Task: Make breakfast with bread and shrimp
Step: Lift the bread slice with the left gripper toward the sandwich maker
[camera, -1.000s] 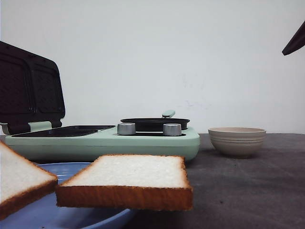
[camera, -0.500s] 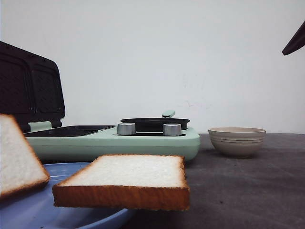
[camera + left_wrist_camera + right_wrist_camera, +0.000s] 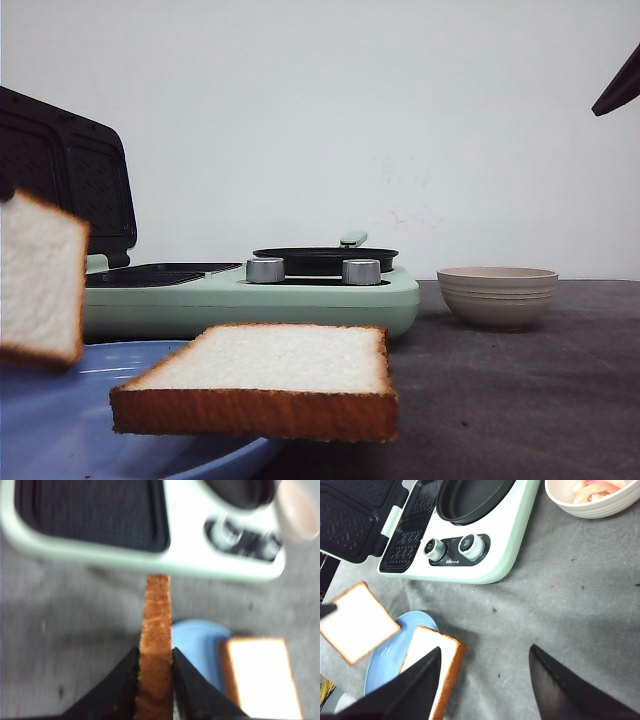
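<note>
One slice of bread (image 3: 156,645) is clamped edge-on between the black fingers of the left gripper (image 3: 154,677); its rough golden-brown crust is seen running straight out from between the fingertips, which press on its two white faces. In the front view this held slice (image 3: 40,280) is raised clear of the blue plate (image 3: 60,430) at the left edge, tilted steeply so that its soft white face is turned toward the camera, with a thin brown crust around it. From the right wrist camera it appears as a white square (image 3: 357,621) lifted beside the plate, in front of the open sandwich-press half of the mint-green breakfast maker (image 3: 300,295).

The second slice (image 3: 265,380) is left lying flat on the blue plate, overhanging its rim toward the middle of the table; a white top and a thick toasted-brown side are shown.

The right gripper (image 3: 485,680) is spread wide with nothing between its fingers, above the grey table (image 3: 580,605) just beside the plate. A beige bowl (image 3: 497,296) holding pale pinkish food is seen beyond the breakfast maker's round black pan (image 3: 325,260) and two silver knobs (image 3: 265,270).
</note>
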Available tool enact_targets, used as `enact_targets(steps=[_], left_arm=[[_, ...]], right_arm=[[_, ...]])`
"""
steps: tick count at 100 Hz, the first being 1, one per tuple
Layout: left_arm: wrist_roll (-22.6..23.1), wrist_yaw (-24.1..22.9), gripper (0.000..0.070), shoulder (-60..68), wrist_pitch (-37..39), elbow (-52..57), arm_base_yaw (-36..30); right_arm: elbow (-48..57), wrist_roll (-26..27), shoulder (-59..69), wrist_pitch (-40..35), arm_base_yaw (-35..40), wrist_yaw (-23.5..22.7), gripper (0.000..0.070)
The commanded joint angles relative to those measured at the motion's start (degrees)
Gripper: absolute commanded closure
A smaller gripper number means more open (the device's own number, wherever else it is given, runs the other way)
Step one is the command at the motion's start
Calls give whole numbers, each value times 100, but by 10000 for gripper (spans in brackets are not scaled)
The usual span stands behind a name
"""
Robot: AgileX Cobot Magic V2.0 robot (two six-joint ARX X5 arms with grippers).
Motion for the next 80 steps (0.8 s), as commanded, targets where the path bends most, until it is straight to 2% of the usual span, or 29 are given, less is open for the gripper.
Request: enact_targets(steps=[1, 21, 37, 58, 80], left_arm=[[-81, -15, 689, 26, 243, 85, -39], [-116, -79, 688, 26, 1086, 85, -286], [-133, -662, 688, 28, 1665, 146, -570], [551, -1506, 688, 214, 1996, 503, -767], [1300, -1751, 689, 997, 2236, 1104, -772]], right_arm=[[96, 22, 24, 28, 24, -4, 358], [96, 22, 24, 28, 24, -4, 358], [96, 22, 24, 28, 24, -2, 358], [96, 15, 24, 28, 24, -2, 358], [96, -11, 24, 31, 24, 39, 358]])
